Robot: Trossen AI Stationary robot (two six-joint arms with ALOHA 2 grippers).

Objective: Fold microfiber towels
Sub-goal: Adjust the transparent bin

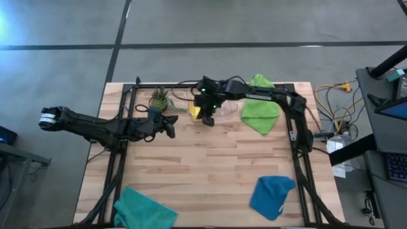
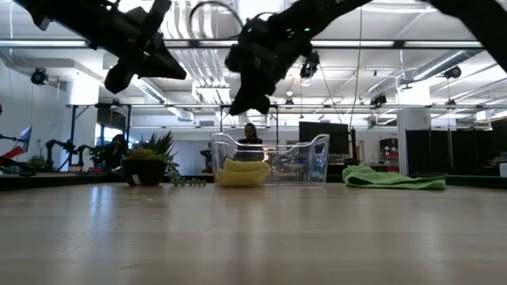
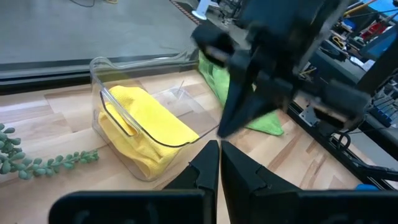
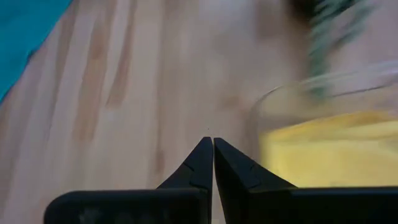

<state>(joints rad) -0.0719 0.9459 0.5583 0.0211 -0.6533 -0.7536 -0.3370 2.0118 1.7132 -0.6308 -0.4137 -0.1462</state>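
High view, yellow towel folded in clear bin — long axis indiscernible

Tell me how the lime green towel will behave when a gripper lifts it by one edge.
The lime green towel lies in soft rumpled folds, so it will probably droop limply rather than hold shape. It looks thin and light, so one pinch should likely lift it. Resting loose on the bare wooden table, it may drag and bunch if pushed.
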